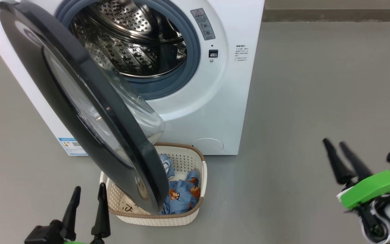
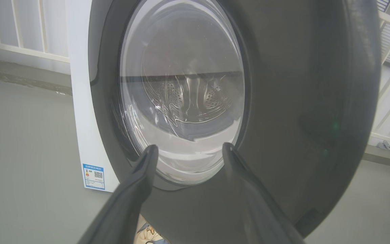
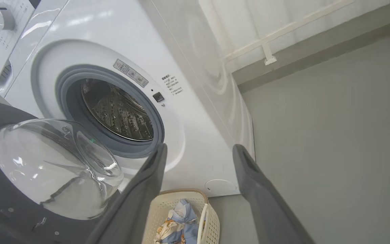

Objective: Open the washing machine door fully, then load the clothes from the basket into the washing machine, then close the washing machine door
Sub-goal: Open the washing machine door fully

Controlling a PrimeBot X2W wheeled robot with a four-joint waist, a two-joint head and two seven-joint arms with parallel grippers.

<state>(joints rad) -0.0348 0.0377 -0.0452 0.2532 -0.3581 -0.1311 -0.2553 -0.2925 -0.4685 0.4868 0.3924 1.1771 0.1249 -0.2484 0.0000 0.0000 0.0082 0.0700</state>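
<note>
Washing machine door [image 2: 283, 101] before spread end effector [image 2: 189, 149]

Glossy black door [image 1: 90, 112], perforated steel drum [image 1: 130, 40].

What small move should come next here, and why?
Probably swing the round black-rimmed glass door wider, likely by nudging its inner side with the open, empty right claw. The door stands only part open, its free edge hanging over the cream perforated plastic basket and hiding part of the blue bear-print clothes inside.
</note>
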